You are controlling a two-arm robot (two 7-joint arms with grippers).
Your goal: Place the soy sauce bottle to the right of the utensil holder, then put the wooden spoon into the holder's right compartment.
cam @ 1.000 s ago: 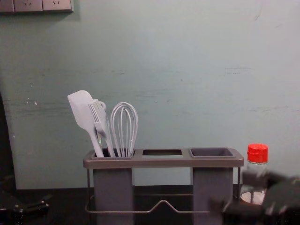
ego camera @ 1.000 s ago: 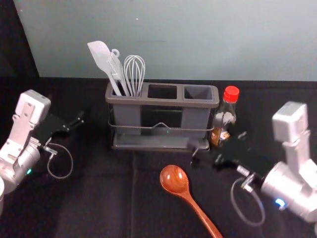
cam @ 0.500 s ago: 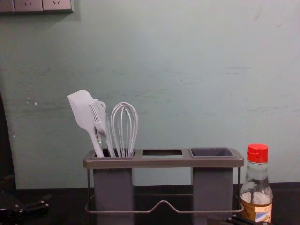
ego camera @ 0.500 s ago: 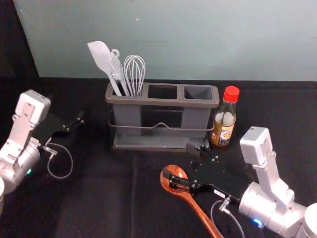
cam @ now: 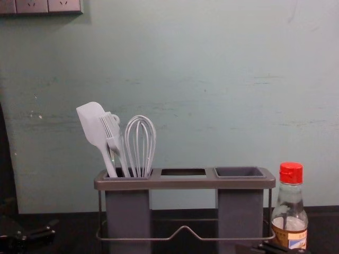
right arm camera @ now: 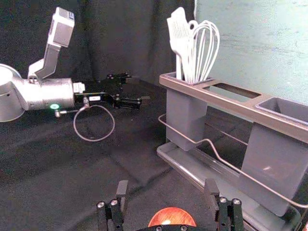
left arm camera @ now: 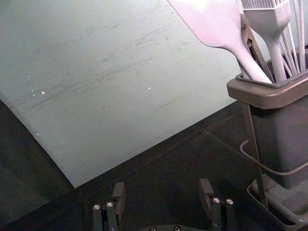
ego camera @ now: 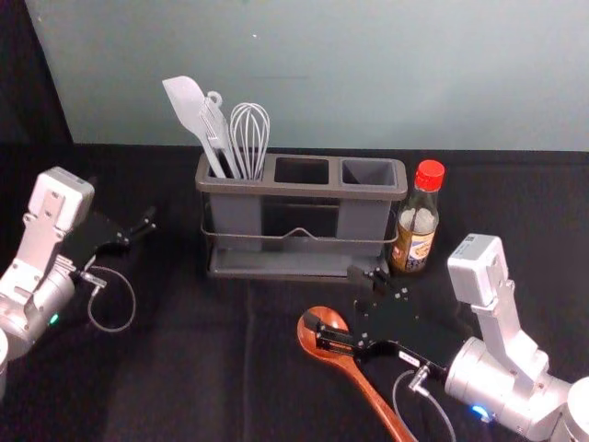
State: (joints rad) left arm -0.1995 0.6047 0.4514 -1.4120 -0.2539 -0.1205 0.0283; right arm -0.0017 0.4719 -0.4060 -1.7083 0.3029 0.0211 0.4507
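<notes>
1. Fingers spread, the right gripper (ego camera: 331, 296) hovers at lower centre by the glossy reddish-brown wooden spoon (ego camera: 370, 393).
2. Behind, the grey, rectangular utensil holder (ego camera: 302, 189) crosses mid-frame, smooth pale utensils (ego camera: 187, 105) at its left.
3. Right of it stands the red-capped glass soy sauce bottle (ego camera: 414, 244).
4. Far left, the left gripper (ego camera: 133, 207) idles, open.

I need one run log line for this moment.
right gripper: open, over wooden spoon | spoon: on table | soy sauce bottle: upright, right of utensil holder | right compartment: no utensil | left gripper: open, parked
</notes>
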